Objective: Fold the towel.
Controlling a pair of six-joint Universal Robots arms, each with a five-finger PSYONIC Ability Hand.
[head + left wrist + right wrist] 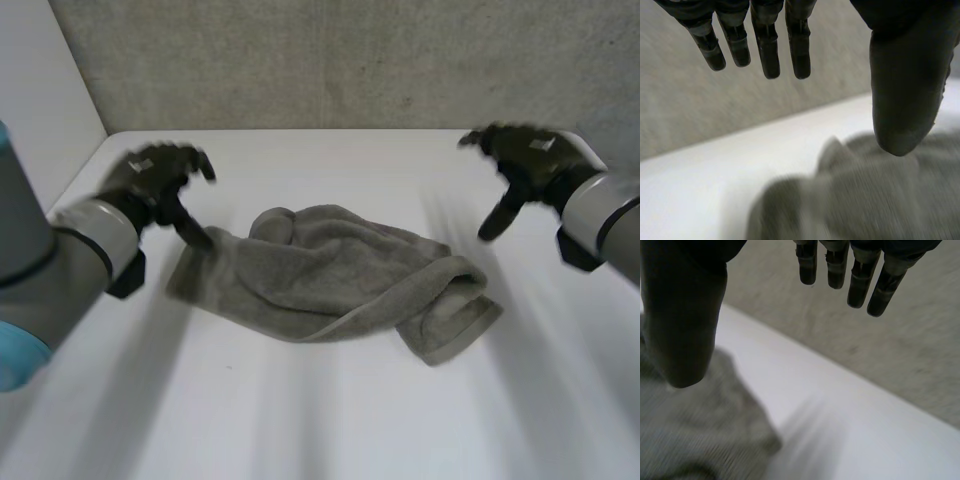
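A grey towel [330, 275] lies crumpled in the middle of the white table [320, 410], with a rolled fold at its right end. My left hand [155, 180] hovers well above the towel's left corner, open, fingers [767, 47] straight and thumb [902, 100] apart, holding nothing; the towel [860, 195] lies under the palm. My right hand [525, 160] hangs in the air to the right of the towel, apart from it, open, with its fingers [857, 277] spread from the thumb [682, 320]. The towel [695, 425] lies below that thumb.
A grey wall [340, 60] runs along the table's far edge. A white side panel [40, 100] stands at the far left. Bare tabletop lies in front of the towel and at both sides.
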